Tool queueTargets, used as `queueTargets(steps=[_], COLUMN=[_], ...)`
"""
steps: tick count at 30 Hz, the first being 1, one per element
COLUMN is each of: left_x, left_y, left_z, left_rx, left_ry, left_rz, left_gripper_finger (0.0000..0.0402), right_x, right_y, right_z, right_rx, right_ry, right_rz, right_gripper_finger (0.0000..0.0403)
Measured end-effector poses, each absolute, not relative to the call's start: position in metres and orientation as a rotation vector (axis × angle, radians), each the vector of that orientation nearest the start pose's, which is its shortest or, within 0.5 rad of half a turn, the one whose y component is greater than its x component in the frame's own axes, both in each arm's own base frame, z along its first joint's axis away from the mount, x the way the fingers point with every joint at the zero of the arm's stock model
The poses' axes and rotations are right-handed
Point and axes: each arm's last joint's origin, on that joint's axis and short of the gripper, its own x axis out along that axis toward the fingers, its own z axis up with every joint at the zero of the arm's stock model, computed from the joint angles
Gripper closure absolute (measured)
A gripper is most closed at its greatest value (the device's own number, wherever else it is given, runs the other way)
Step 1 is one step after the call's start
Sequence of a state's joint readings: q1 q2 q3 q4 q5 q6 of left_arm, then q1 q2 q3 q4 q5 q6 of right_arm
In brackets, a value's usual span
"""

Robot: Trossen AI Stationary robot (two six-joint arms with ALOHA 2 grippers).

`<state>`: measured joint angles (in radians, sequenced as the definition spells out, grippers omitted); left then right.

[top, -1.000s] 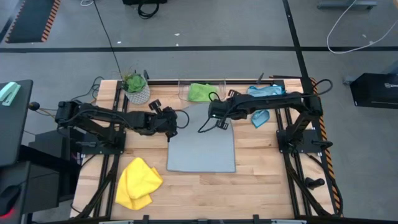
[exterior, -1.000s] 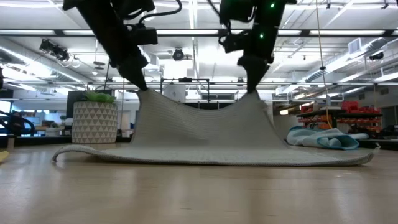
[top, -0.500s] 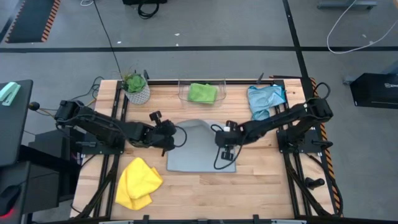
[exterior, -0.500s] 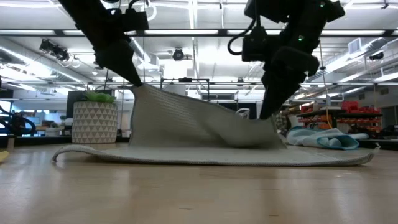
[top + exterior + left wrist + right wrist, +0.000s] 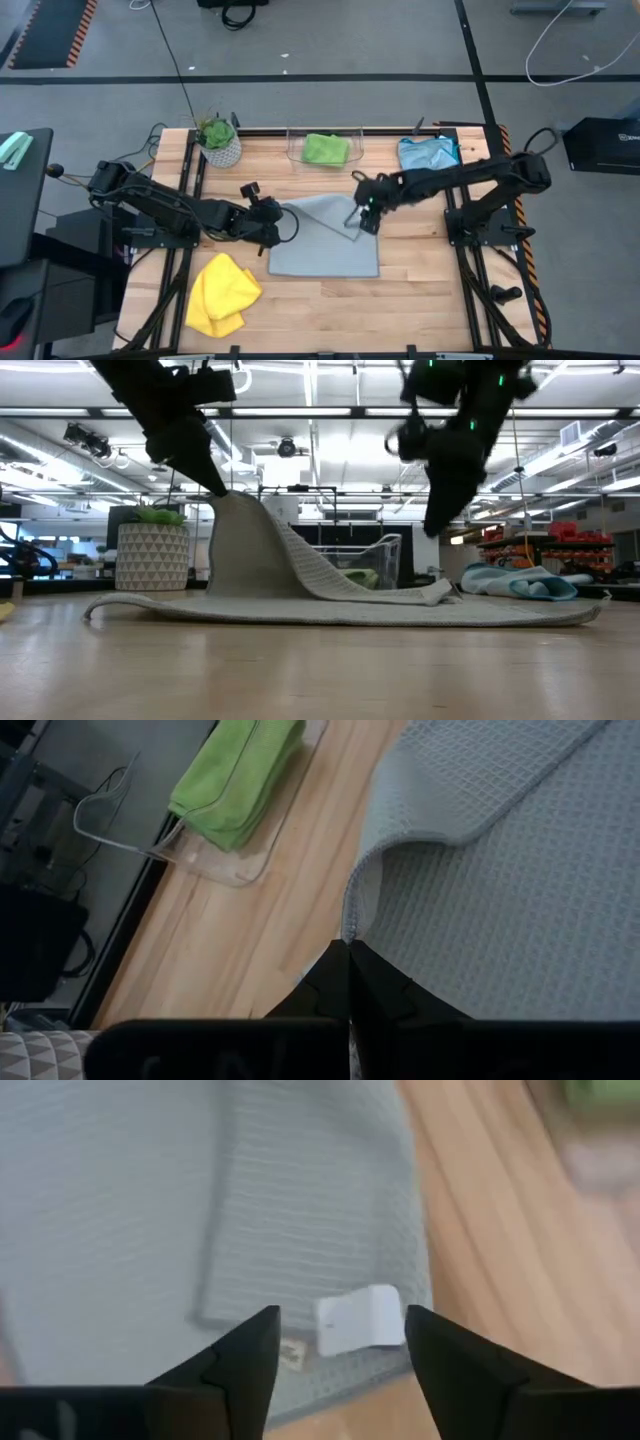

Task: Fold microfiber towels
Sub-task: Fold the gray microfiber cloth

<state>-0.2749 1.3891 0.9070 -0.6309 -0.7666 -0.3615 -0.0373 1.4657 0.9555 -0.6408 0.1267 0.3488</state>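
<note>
Nearest the front edge, at lower left of the high view, the yellow towel (image 5: pixel 221 293) lies bunched on the wooden table (image 5: pixel 420 290). In the middle the pale grey towel (image 5: pixel 325 248) lies flat with its far half folded partly forward. The left gripper (image 5: pixel 268 223), at centre left, is clenched on that towel's lifted corner, holding it off the table. The right gripper (image 5: pixel 365 215), just right of centre, hangs above the dropped corner with fingers spread and nothing between them. Farther back sit the green towel (image 5: pixel 325 148) in a clear bin (image 5: pixel 294 150), the light blue towel (image 5: pixel 427 154) at upper right, and a potted plant (image 5: pixel 218 141) at upper left.
</note>
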Motion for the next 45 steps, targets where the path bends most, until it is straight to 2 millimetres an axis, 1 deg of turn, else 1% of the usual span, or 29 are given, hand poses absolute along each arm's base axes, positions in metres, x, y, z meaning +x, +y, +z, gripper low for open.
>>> queueTargets(steps=[2, 4, 6, 8, 11, 14, 18, 25, 28, 31, 38, 41, 45], left_x=[0.252, 0.253, 0.253, 0.253, 0.253, 0.253, 0.253, 0.253, 0.253, 0.253, 0.253, 0.253, 0.253], left_y=[-0.050, -0.050, -0.050, -0.050, -0.050, -0.050, -0.050, -0.050, -0.050, -0.050, -0.050, -0.050, -0.050], left_z=[0.223, 0.223, 0.223, 0.223, 0.223, 0.223, 0.223, 0.223, 0.223, 0.223, 0.222, 0.222, 0.222], left_rx=[0.233, 0.234, 0.237, 0.237, 0.243, 0.243, 0.243, 0.243, 0.243, 0.243, 0.246, 0.246, 0.246], left_ry=[0.868, 0.869, 0.871, 0.870, 0.872, 0.872, 0.871, 0.871, 0.871, 0.871, 0.873, 0.873, 0.872], left_rz=[0.599, 0.599, 0.598, 0.598, 0.595, 0.594, 0.594, 0.594, 0.594, 0.594, 0.593, 0.593, 0.592], left_gripper_finger=[0.0396, 0.0398, 0.0396, 0.0394, 0.0397, 0.0397, 0.0394, 0.0395, 0.0395, 0.0398, 0.0397, 0.0397, 0.0394], right_x=[0.268, 0.264, 0.257, 0.254, 0.255, 0.252, 0.251, 0.251, 0.250, 0.250, 0.253, 0.254, 0.256], right_y=[-0.027, -0.035, -0.039, -0.040, -0.038, -0.037, -0.038, -0.038, -0.036, -0.030, -0.023, -0.023, -0.023], right_z=[0.194, 0.180, 0.168, 0.162, 0.158, 0.154, 0.153, 0.153, 0.152, 0.151, 0.153, 0.150, 0.144], right_rx=[0.371, 0.473, 0.533, 0.566, 0.616, 0.659, 0.660, 0.665, 0.686, 0.694, 0.698, 0.693, 0.689], right_ry=[1.104, 1.075, 1.077, 1.066, 1.013, 1.016, 1.018, 1.017, 1.027, 1.039, 0.996, 1.003, 1.013], right_rz=[-0.366, -0.399, -0.440, -0.462, -0.464, -0.487, -0.493, -0.500, -0.510, -0.509, -0.544, -0.558, -0.563], right_gripper_finger=[0.0176, 0.0181, 0.0189, 0.0196, 0.0204, 0.0213, 0.0229, 0.0268, 0.0277, 0.0276, 0.0247, 0.0247, 0.0257])
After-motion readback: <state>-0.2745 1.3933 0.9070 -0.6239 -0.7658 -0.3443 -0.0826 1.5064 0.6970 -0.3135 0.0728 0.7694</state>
